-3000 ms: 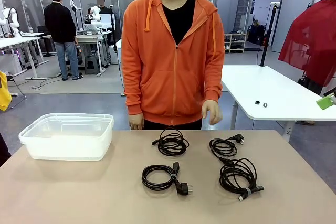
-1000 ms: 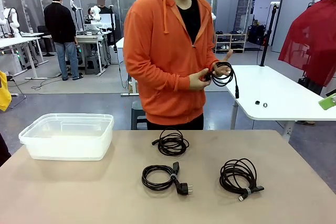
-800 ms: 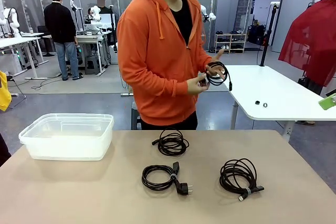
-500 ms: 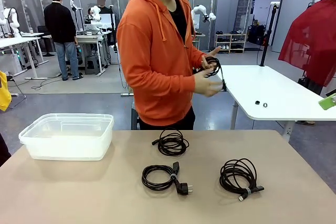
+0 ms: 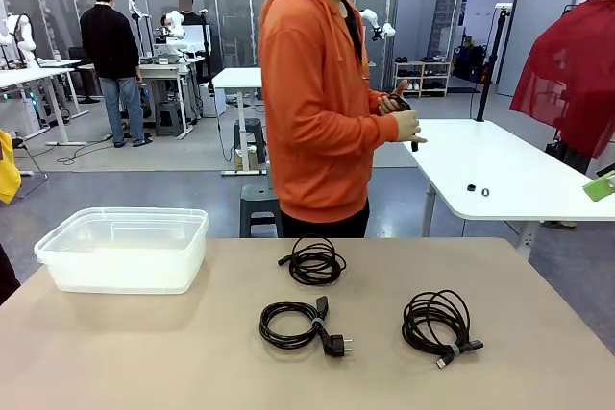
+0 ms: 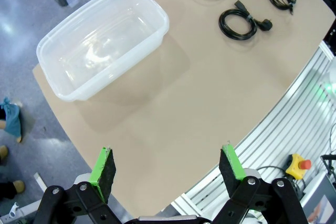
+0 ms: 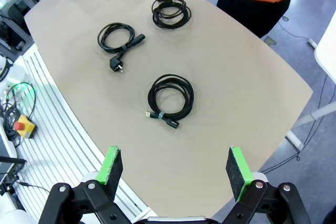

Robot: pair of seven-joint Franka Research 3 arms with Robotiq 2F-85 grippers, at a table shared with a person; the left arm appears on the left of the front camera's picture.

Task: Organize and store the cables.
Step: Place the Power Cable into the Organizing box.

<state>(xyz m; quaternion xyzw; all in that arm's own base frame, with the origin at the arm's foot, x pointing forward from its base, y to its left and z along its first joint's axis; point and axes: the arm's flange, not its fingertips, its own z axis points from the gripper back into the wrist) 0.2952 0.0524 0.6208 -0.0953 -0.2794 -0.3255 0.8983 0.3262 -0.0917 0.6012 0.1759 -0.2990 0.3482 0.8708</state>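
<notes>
**Cables spread on desk, both tools wide and empty**

Lying flat on the desk [image 5: 192, 362], three round coils, well apart from one another, presumably spaced for picking one at a time without snagging a neighbour. Near the middle, the far coil [image 5: 314, 261]. Closer in, the plug coil [image 5: 293, 324], with its two-pin plug poking out to one side. Off to the right, the right coil [image 5: 437, 322], with its connector ends towards the near edge.

Up off the desk, the fourth cable [image 5: 399, 103], bunched in the person's hands [image 5: 407, 126] at chest height, body turned side-on. Probably being rewound or tied before storing, though too small to tell.

At the desk's left, the clear plastic bin [image 5: 115, 271], open-topped with nothing in it, likely the store for all four.

High above the near desk edge, the left tool [image 6: 166, 153], jaws spread wide with nothing between them and the bin ahead of it. Likewise wide and holding nothing, the right tool [image 7: 174, 156], high over the side of the right coil.

Judged stage: the very start, no cable binned yet.
</notes>
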